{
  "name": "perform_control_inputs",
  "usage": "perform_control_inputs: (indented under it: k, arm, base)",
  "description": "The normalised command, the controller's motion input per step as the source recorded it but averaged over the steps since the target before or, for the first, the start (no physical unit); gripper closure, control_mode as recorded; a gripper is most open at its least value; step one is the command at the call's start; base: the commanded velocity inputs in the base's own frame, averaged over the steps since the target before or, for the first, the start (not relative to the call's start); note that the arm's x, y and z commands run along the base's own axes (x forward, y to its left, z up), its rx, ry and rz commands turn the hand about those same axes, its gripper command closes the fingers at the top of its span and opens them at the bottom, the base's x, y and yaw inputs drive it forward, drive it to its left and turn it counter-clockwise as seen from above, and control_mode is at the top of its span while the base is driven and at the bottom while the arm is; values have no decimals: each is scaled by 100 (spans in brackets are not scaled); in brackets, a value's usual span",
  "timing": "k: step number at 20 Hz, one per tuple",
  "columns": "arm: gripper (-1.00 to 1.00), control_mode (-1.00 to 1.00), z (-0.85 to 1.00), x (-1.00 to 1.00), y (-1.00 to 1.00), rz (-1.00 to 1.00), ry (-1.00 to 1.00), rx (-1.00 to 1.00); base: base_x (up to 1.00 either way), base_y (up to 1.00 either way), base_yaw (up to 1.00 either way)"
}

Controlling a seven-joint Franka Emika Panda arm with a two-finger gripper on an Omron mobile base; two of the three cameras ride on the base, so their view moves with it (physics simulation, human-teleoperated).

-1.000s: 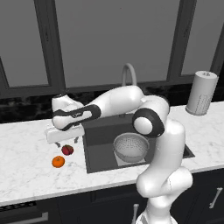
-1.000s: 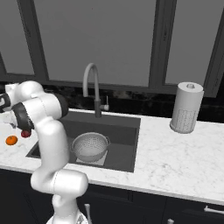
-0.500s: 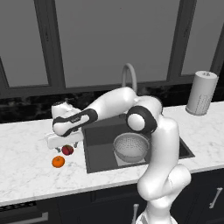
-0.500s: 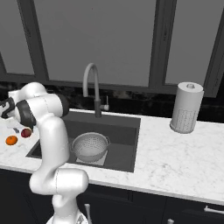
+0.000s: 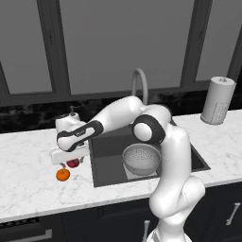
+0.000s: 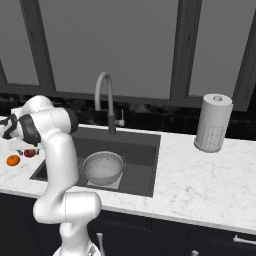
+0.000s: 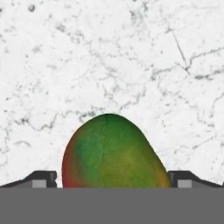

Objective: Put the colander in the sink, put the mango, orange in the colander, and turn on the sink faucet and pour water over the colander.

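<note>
Open gripper (image 7: 112,180) over the mango (image 7: 113,153) on the white marble counter (image 5: 28,184).
Jaws wide, gripping nothing; orange (image 5: 63,175) just beside; colander (image 5: 141,159) in the sink (image 5: 106,153); dark windows (image 6: 125,45) behind.

The mango (image 7: 113,151) was mostly green with a red blush down its left edge, the orange (image 5: 63,175) plain bright orange, the colander (image 5: 141,159) silvery-grey and dotted with holes in the dark grey sink (image 5: 108,163), and the counter (image 7: 109,57) white marble with grey veins.
</note>
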Motion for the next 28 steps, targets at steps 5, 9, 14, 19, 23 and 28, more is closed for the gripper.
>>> perform_control_inputs:
  k: [5,9,14,19,23,28]
  arm:
    - [-100,-100,0,0,0,0,0,0]
    - [-100,-100,0,0,0,0,0,0]
    - [-100,-100,0,0,0,0,0,0]
    - [100,-100,0,0,0,0,0,0]
    - [100,-100,0,0,0,0,0,0]
    - [100,-100,0,0,0,0,0,0]
  base:
    - [0,0,0]
    - [0,0,0]
    - [0,0,0]
    - [0,0,0]
    - [0,0,0]
    - [0,0,0]
